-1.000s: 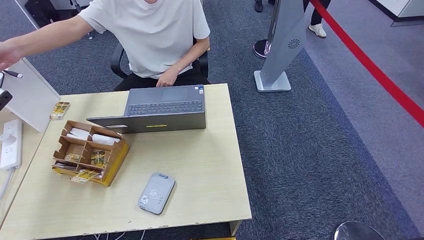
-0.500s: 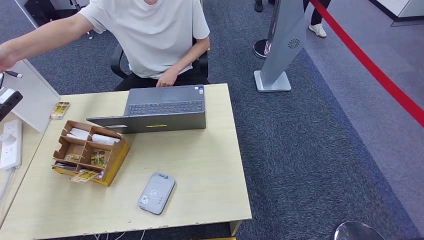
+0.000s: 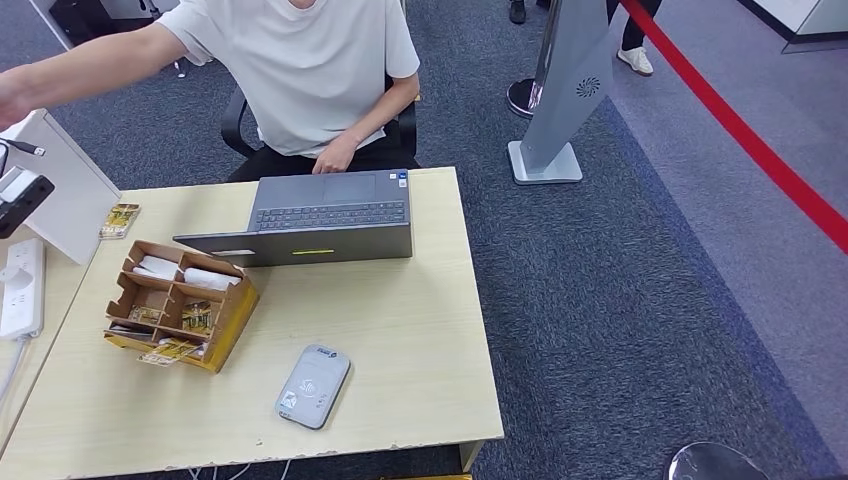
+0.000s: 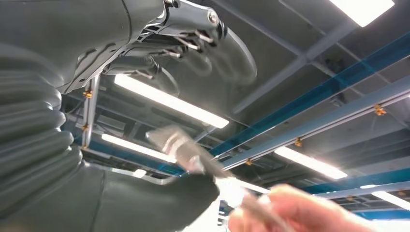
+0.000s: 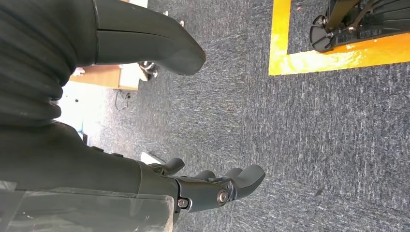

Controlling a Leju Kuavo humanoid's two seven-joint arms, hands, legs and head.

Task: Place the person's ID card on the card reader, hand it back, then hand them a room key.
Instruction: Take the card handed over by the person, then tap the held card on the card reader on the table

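Observation:
My left hand (image 3: pixel 22 200) is raised at the far left edge of the head view, beside a white board. In the left wrist view this hand (image 4: pixel 87 53) faces the ceiling with fingers (image 4: pixel 193 41) and thumb (image 4: pixel 159 198) apart. A blurred ID card (image 4: pixel 181 147) sits in that gap, held by a person's hand (image 4: pixel 290 212); I cannot tell whether it touches my thumb. The grey card reader (image 3: pixel 313 386) lies near the table's front edge. A cardboard organiser (image 3: pixel 225 310) with key cards stands left of it. My right hand (image 5: pixel 212 188) hangs over the carpet, holding nothing.
A person in a white shirt (image 3: pixel 300 70) sits behind the table, one arm (image 3: pixel 90 65) stretched toward my left hand. A grey laptop (image 3: pixel 330 225) lies across the table's back. A white board (image 3: pixel 60 190) and a power strip (image 3: pixel 22 287) sit at left.
My left hand has come a little further into the head view from the left edge. The person's outstretched hand is still partly in view at that edge.

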